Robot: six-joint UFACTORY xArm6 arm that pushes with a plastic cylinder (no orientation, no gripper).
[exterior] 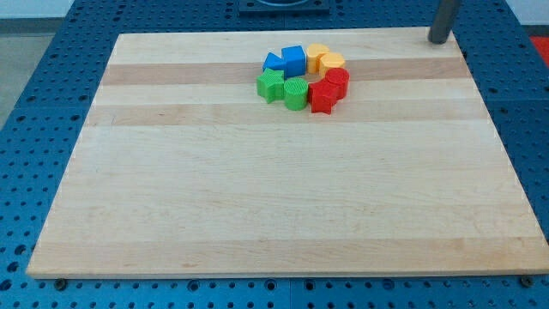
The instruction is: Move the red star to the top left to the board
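Observation:
The red star (323, 98) lies in a tight cluster of blocks near the top middle of the wooden board (274, 197). It is at the cluster's lower right. A second red block (336, 81) touches it just above and to the right. A green block (296, 93) sits against the star's left side. My tip (438, 40) is at the board's top right corner, far to the right of the star and above it, touching no block.
The cluster also holds a green star (271, 86), two blue blocks (274, 62) (293, 58) and two yellow blocks (317, 54) (331, 63). A blue perforated table (51, 77) surrounds the board.

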